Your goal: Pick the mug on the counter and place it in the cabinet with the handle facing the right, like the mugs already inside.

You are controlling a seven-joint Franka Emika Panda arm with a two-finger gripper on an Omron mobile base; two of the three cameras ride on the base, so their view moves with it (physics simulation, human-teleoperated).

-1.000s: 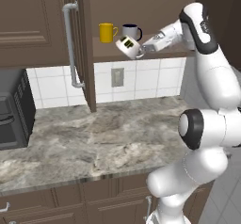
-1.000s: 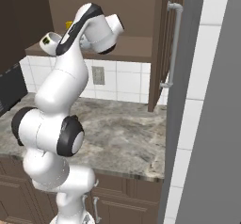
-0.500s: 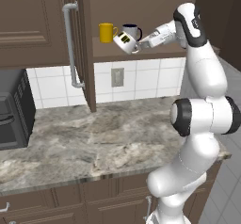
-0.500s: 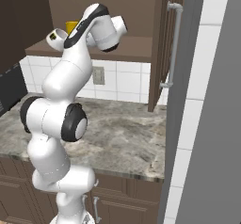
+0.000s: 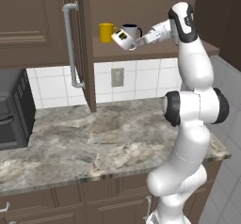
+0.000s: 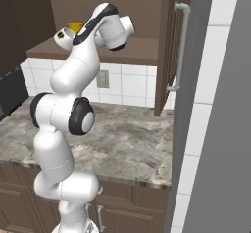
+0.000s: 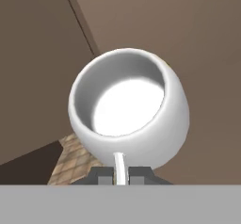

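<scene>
We see the cabinet [image 5: 155, 51] standing open, its door [image 5: 82, 44] swung out toward us at the left edge of the opening, with the long bar handle [image 5: 70, 44] on it. That door walls off any approach from the left. On the shelf, the yellow mug [image 5: 106, 32] stands at the left and the grey mug [image 5: 132, 31] just right of it. The white mug [image 5: 122, 38] hangs tilted in front of these two, close to them, pinched by its handle [image 7: 120, 166] in the closed gripper [image 5: 137, 42]. To the right of the grey mug the shelf lies bare. Below, the counter [image 5: 108, 133] is bare as far as the dark appliance [image 5: 14, 110] at far left.
</scene>
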